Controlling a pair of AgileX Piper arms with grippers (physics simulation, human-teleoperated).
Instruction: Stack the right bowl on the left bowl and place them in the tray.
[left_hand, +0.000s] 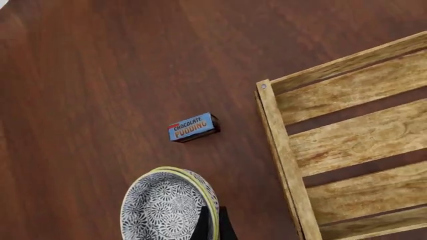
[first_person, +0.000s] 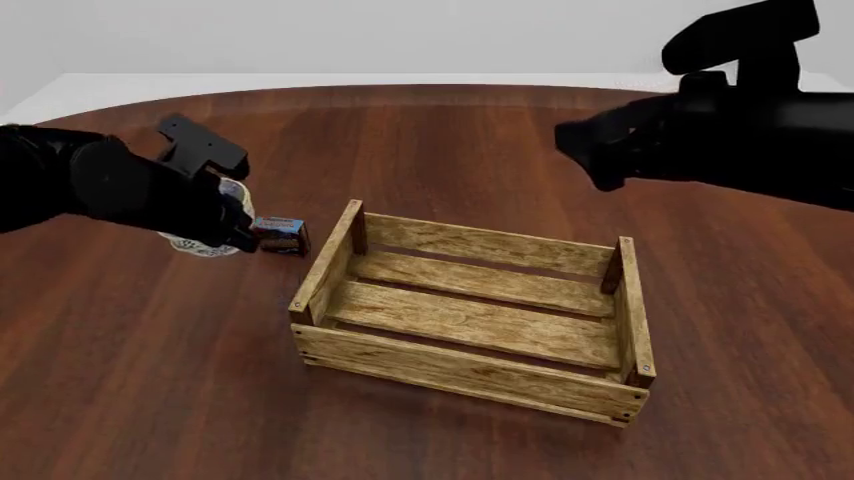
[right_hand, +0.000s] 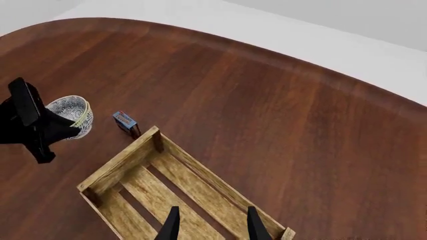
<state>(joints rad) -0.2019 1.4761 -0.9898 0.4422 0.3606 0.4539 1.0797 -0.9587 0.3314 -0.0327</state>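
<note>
On the dark wooden table (first_person: 441, 130), a slatted wooden tray (first_person: 475, 316) sits near the middle. Left of it lies a small blue chocolate pudding box (left_hand: 193, 127), and just beyond that a patterned bowl stack (left_hand: 170, 205), two rims showing, one nested in the other. At the stack's rim, the left tool (left_hand: 214, 226) has its fingers clamped on the bowls. Well apart, the right tool (right_hand: 212, 222) hangs above the tray with its fingers spread and nothing between them.
</note>
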